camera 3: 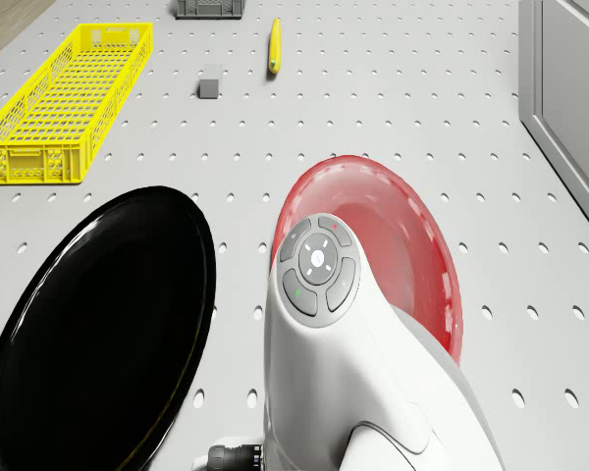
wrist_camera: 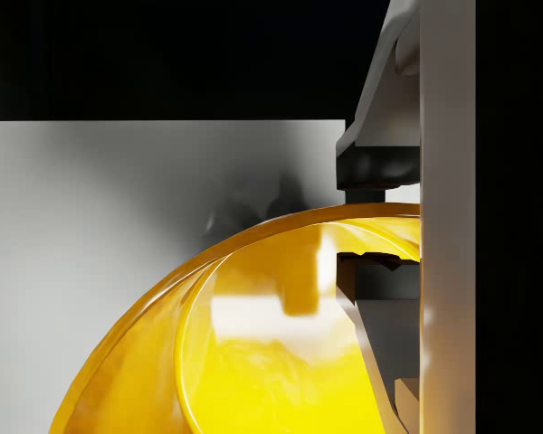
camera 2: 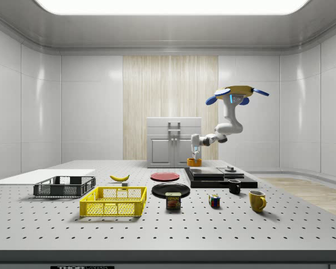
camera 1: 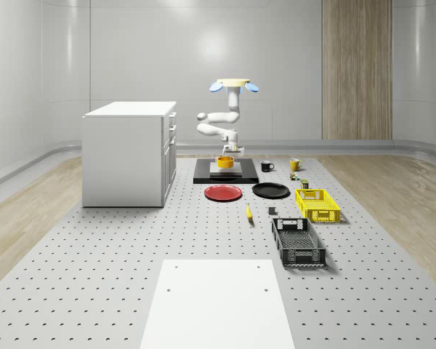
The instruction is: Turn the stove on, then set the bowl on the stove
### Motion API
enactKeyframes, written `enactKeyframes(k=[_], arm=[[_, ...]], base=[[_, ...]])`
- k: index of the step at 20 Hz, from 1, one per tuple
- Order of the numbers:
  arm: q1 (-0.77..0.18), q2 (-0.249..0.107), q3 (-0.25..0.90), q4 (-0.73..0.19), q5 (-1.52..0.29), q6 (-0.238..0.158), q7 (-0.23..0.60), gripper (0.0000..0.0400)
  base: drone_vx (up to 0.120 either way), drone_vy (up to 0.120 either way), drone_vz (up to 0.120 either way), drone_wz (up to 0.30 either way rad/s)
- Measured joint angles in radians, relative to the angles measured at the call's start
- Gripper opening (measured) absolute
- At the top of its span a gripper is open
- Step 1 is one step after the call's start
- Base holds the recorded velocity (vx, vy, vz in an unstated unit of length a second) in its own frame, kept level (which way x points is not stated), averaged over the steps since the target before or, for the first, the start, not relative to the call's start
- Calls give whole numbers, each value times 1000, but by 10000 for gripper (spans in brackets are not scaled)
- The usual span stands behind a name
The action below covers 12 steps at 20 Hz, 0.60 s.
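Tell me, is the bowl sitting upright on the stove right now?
Not yet. The bowl is held rim-up above the stove, the gripper closed on its rim. The drone hovers above the stove.

A simulated test lab, this one: a big perforated grey table like an optical bench, bare white panelled walls with one wood-slat panel, a lone white cabinet, and kitchen props laid out like test pieces.

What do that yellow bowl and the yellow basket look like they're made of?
The bowl looks like glazed ceramic or glossy plastic: its smooth surface carries bright reflections. The yellow basket looks like moulded plastic: a matte open lattice with thin, even ribs.
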Motion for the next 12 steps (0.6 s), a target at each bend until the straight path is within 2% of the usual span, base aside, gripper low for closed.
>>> enactKeyframes(k=[2,4,11,12], arm=[[0,0,0,0,0,0,0,100],[0,-1,0,0,0,1,0,100],[-1,-2,0,0,1,2,1,100],[-1,-2,-2,1,-1,3,1,100]], base=[[-120,0,0,0],[-120,-80,0,0],[-120,0,0,0],[0,0,0,0]])
